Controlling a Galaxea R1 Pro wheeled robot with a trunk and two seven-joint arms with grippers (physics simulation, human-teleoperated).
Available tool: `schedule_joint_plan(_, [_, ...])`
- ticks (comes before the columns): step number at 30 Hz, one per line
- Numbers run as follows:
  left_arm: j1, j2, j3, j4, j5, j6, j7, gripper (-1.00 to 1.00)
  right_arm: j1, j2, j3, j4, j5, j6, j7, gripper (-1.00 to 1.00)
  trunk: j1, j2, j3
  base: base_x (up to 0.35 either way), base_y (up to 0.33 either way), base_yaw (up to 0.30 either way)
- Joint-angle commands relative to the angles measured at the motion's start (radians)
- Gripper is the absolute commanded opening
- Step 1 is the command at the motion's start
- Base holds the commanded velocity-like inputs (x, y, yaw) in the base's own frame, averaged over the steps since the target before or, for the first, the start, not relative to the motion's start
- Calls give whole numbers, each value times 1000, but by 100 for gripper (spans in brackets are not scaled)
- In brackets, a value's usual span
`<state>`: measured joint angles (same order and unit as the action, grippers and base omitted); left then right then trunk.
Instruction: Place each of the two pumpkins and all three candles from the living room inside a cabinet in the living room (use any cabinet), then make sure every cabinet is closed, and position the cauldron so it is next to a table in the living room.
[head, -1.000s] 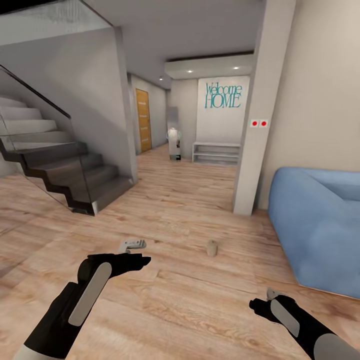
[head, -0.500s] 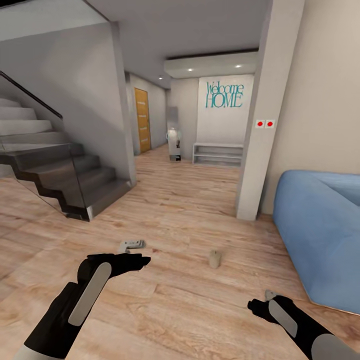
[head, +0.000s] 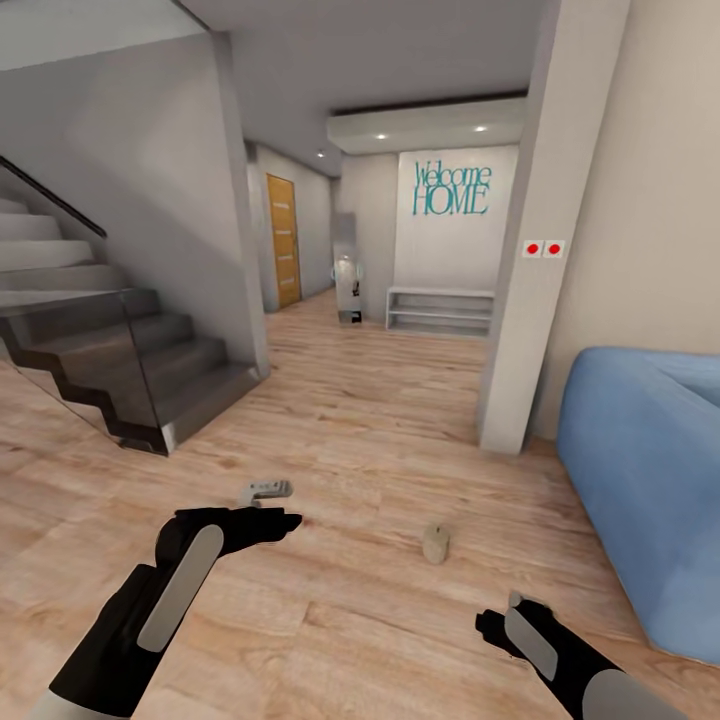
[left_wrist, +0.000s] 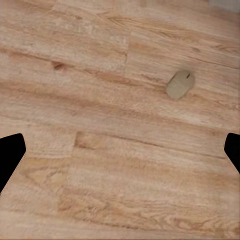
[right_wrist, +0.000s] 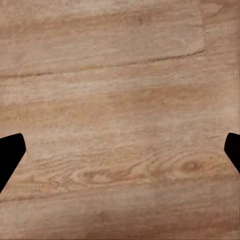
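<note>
At the far left of the head view a grey staircase (head: 110, 340) with a glass side panel climbs out of frame, its lowest step resting on the wooden floor (head: 350, 420). Just right of it, lower down, the left arm reaches forward over the planks, and the left tool (head: 285, 520) hovers above the floor with nothing in it; in the left wrist view its two dark fingertips (left_wrist: 10, 155) sit at opposite edges of the picture, spread wide apart. The small grey flat piece at the far side of that tool is part of the tool itself. Down the hallway behind it stand an orange-brown door (head: 283, 240), a white and grey appliance-like unit (head: 348, 285) and a low white shelf (head: 440, 310) under turquoise "Welcome HOME" lettering (head: 452, 190). Further right, a small beige stubby candle (head: 435, 543) lies alone on the floor, well apart from both tools; it also shows in the left wrist view (left_wrist: 180, 84). A white pillar (head: 540, 250) carries two red switches (head: 543, 248). Near the lower edge, the right tool (head: 490, 625) hangs low over the floor, released, its dark fingertips (right_wrist: 10, 155) likewise at opposite edges of the right wrist view over bare planks. At the far right sits a blue sofa (head: 650, 470).
</note>
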<state>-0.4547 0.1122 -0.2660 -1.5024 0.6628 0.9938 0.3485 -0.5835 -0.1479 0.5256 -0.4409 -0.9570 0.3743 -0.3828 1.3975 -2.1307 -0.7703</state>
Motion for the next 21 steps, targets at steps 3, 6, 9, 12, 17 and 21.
schedule_joint_plan(3, [-1, 0, -2, -1, 9, 2, 10, 100, -1, 0, 8, -2, -7, 2, -9, 100, 0, 0, -1, 328, 0, 0])
schedule_joint_plan(6, [-1, -1, -2, -1, 9, 1, 10, 100, -1, 0, 8, -4, -6, 4, -5, 100, 0, 0, -1, 328, 0, 0])
schedule_joint_plan(9, [-1, -2, -3, -1, 10, 1, 10, 100, -1, -1, 9, -10, -5, 3, 1, 100, 0, 0, -1, 328, 0, 0])
schedule_joint_plan(12, [-1, -2, -3, -1, 10, 0, 10, 100, -1, -1, 11, -12, -3, 2, 3, 100, 0, 0, -1, 328, 0, 0])
schedule_joint_plan(17, [-1, -3, -3, -1, 10, 0, 10, 100, -1, -1, 13, -14, -2, 4, 5, 100, 0, 0, -1, 328, 0, 0])
schedule_joint_plan(21, [-1, -3, -3, -1, 11, 0, 10, 100, -1, -1, 14, -14, 0, 3, 5, 100, 0, 0, -1, 328, 0, 0])
